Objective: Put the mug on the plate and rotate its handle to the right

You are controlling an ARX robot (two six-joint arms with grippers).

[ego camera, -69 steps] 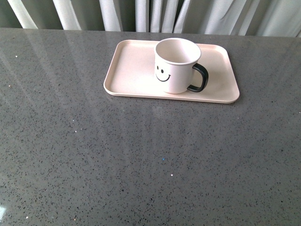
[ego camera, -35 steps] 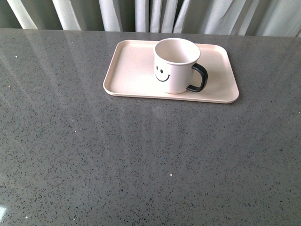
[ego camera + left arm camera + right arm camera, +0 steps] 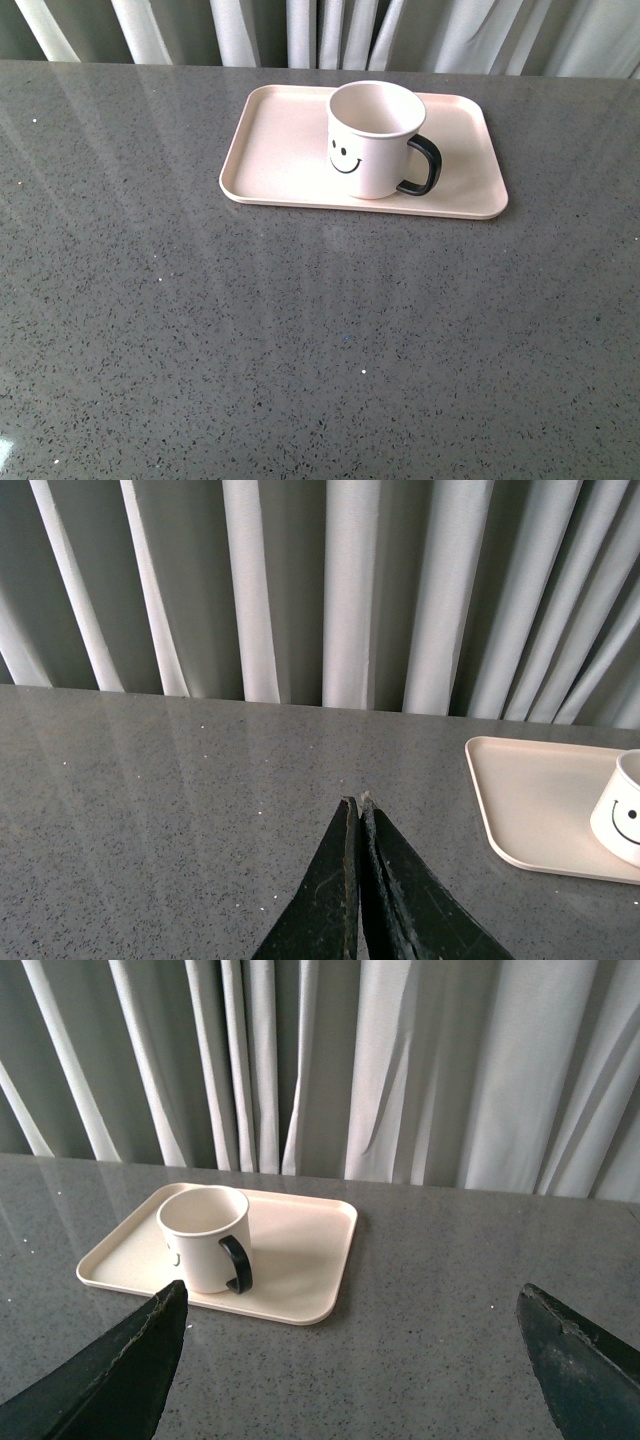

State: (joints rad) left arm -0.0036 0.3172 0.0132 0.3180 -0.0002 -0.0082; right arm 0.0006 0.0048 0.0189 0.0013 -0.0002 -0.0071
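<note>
Plainly, both parts of the job look done. The mug [image 3: 372,140] stands upright on the plate [image 3: 280,150], about the middle of its length and close to its near rim, fully inside the edges. Its handle [image 3: 424,165] points to the robot's right, turned a little toward the camera, and the smiley face looks out to the front. The plate lies on the far part of the grey table [image 3: 300,330], just short of the curtain [image 3: 300,30].

Neither arm shows in the front view. In the left wrist view, the left gripper [image 3: 358,802] has its 2 fingers pressed together with nothing between them, over bare table well to the left of the plate. In the right wrist view, the right gripper [image 3: 352,1298] has its fingers spread wide and empty, well apart from the plate, with the mug and handle in plain sight between them.

I judge this to be the closing step, with nothing left to carry or turn. The next move calls for little beyond a check that the handle faces squarely right. If a truer angle is wanted, the right gripper would have to come in over the mug, close gently on its wall and twist it slightly without dragging the plate along.
</note>
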